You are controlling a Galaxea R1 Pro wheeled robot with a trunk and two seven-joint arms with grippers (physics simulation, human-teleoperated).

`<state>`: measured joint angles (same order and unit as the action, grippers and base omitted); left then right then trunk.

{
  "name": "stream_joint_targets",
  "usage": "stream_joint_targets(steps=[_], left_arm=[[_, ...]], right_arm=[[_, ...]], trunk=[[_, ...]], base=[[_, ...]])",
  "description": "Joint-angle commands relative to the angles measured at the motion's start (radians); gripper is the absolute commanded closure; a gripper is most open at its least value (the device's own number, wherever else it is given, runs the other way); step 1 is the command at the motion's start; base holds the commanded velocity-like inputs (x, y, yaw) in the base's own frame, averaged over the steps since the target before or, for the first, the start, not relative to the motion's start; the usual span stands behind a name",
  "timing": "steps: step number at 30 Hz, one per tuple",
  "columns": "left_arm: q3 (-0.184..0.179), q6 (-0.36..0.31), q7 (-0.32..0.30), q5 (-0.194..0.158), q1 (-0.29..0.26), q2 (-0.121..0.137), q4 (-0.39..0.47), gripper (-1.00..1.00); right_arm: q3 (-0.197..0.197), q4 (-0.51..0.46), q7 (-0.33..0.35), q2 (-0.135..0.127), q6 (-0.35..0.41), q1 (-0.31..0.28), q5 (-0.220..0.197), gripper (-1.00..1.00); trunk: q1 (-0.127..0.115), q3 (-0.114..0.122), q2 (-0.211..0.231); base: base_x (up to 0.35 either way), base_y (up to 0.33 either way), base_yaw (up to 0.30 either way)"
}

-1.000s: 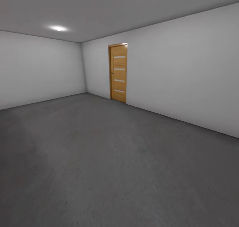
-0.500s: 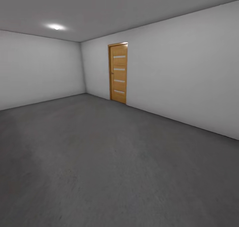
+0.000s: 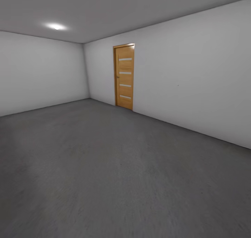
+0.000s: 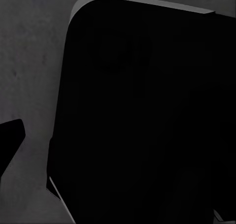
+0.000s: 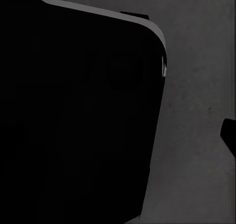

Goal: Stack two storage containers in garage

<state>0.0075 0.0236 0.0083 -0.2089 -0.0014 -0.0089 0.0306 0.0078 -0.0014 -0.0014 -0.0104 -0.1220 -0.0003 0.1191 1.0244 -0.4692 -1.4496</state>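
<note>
— Garage, is it?
— Yes: dark grey concrete floor (image 3: pixel 115 175), plain white walls (image 3: pixel 188 77), a ceiling spotlight (image 3: pixel 55 26), and a shut wooden door (image 3: pixel 124 76) with four pale slots near the far corner.
— Grippers?
— Each wrist view looks down at concrete past a large black rounded body (image 4: pixel 142 115), the same in the right wrist view (image 5: pixel 78 115). A dark tip (image 4: pixel 10 138) pokes in at one edge. Whether either pincer is wide or narrow, I cannot tell.
</note>
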Motion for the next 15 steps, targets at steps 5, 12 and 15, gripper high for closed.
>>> stream_joint_targets(steps=[5, 12, 15], left_arm=[[0.000, 0.002, 0.001, -0.006, 0.000, 0.000, 0.000, -1.00], [0.000, 0.007, 0.001, -0.006, 0.000, -0.002, 0.000, -1.00], [0.000, 0.011, 0.001, -0.005, 0.000, -0.004, 0.000, -1.00]], right_arm=[[0.000, 0.000, 0.000, -0.003, -0.002, 0.000, 0.009, -1.00], [-0.001, 0.000, 0.000, -0.004, -0.002, 0.000, 0.010, -1.00], [-0.001, 0.000, 0.004, -0.003, -0.001, 0.000, 0.008, -1.00]], trunk=[[0.001, -0.001, 0.000], [0.001, -0.001, 0.000], [0.001, -0.001, 0.000]], base=[[0.322, 0.000, 0.000], [0.322, 0.000, 0.000], [0.322, 0.000, 0.000]])
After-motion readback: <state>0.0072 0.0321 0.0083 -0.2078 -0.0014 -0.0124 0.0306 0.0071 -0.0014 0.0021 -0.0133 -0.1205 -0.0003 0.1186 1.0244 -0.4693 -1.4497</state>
